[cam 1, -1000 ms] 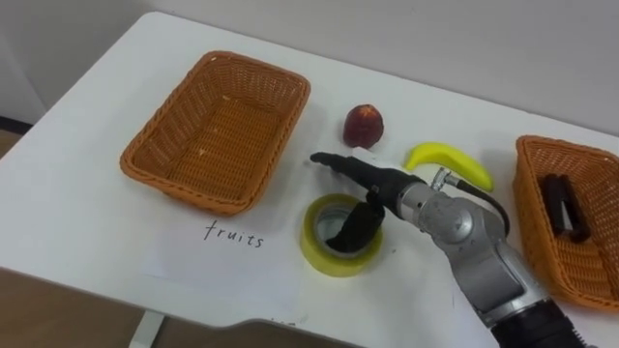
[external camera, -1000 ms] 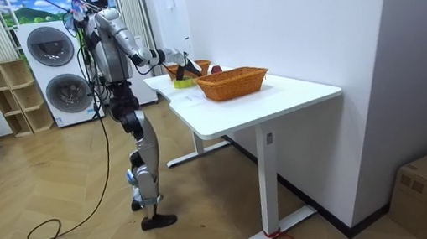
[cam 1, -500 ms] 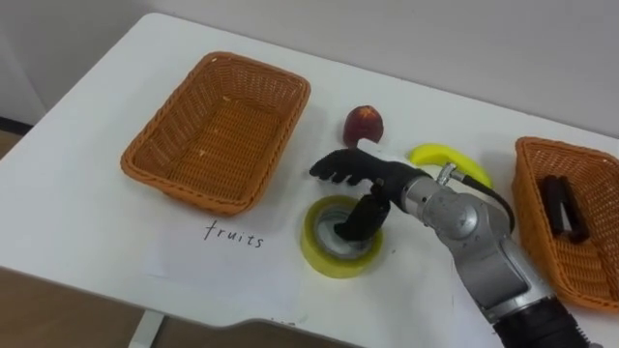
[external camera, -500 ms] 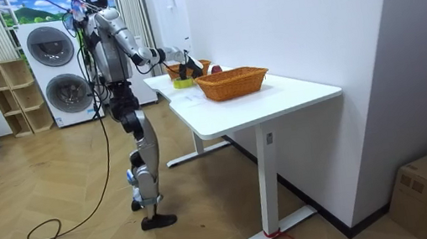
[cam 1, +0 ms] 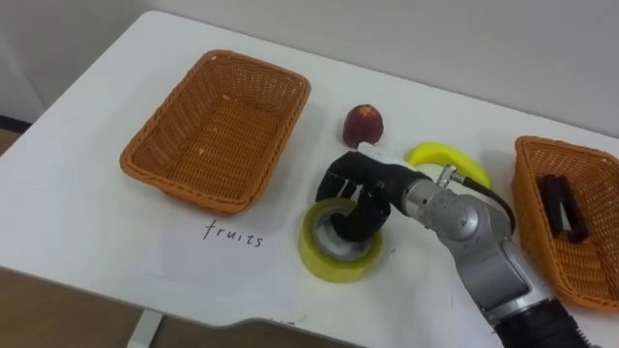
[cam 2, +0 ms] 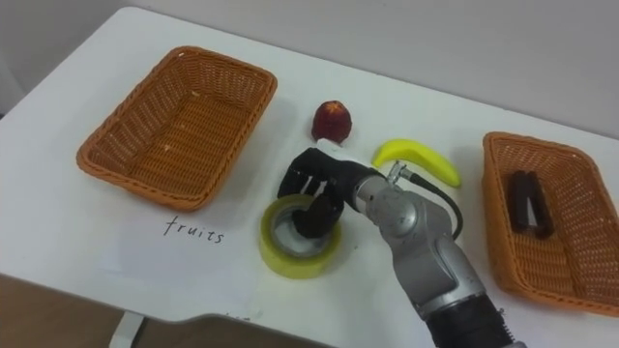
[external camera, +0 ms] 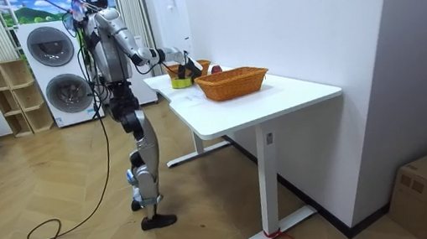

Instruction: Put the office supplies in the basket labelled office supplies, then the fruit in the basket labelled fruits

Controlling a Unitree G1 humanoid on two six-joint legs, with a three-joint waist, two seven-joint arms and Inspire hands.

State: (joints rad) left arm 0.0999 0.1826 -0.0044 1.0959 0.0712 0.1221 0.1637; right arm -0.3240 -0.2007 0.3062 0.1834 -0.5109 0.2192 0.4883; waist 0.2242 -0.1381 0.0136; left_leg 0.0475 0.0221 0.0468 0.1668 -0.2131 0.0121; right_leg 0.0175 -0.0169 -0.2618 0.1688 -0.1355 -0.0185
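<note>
Yellow tape (cam 1: 324, 263) sits on the white table (cam 1: 87, 222), near the front edge, and the right hand (cam 1: 377, 182) is on it. The thumb is down inside the hole and the fingers (cam 1: 340, 182) are curled over the far side of the ring, so it's pinching the roll's wall. Can't really tell if the roll is flat on the table or tipped up a bit.

Everything else, going off the tape:
- up and to the left of it, an orange wicker basket (cam 1: 253, 60) with nothing in it
- just left of it, a sheet of paper (cam 1: 232, 235) with "fruits" handwritten on it, in front of that basket
- straight behind it, a reddish peach (cam 1: 363, 125), near the hand's knuckles but not touching
- behind it to the right, a banana (cam 1: 450, 160), partly behind the wrist
- far right of it, a second wicker basket (cam 1: 527, 193) holding a couple of dark blocky things (cam 1: 563, 205)

In the room view the robot stands upright at the table's far end, arm reaching over the top, with washers (external camera: 50, 46) behind it.
</note>
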